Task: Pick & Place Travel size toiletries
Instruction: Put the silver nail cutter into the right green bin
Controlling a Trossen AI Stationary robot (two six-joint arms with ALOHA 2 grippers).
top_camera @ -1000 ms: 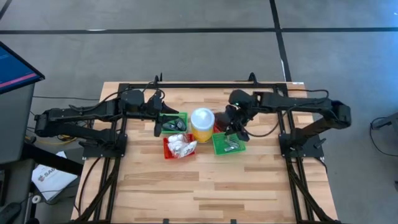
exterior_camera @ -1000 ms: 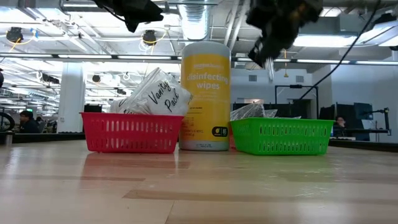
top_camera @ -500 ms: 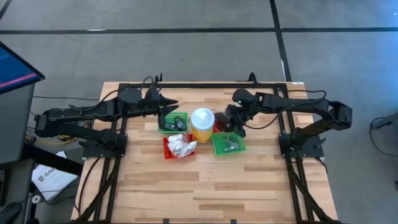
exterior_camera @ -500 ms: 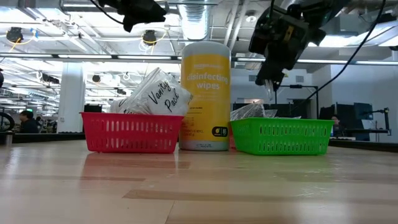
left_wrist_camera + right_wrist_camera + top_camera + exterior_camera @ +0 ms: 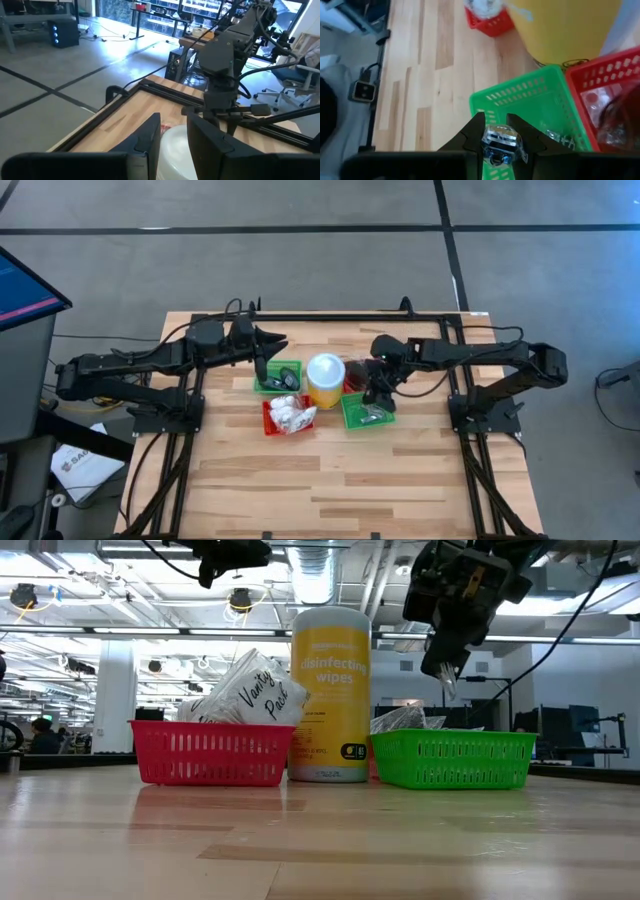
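Right hand (image 5: 501, 145) pinches a silvery piece (image 5: 500, 139) above my green basket (image 5: 530, 100). Released early, it could bounce out toward six o'clock.

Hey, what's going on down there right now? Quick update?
Right gripper holding a small silvery packet over the green basket. Left gripper waits, empty, above the table's far side. Nothing in the way.

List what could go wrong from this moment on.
The right pincer holds a small silvery piece above the green basket. Released off-centre, it might hit the rim or land in the red basket alongside. The yellow wipes canister stands close by, so a swinging arm could knock it. The left pincer waits above the far green basket.
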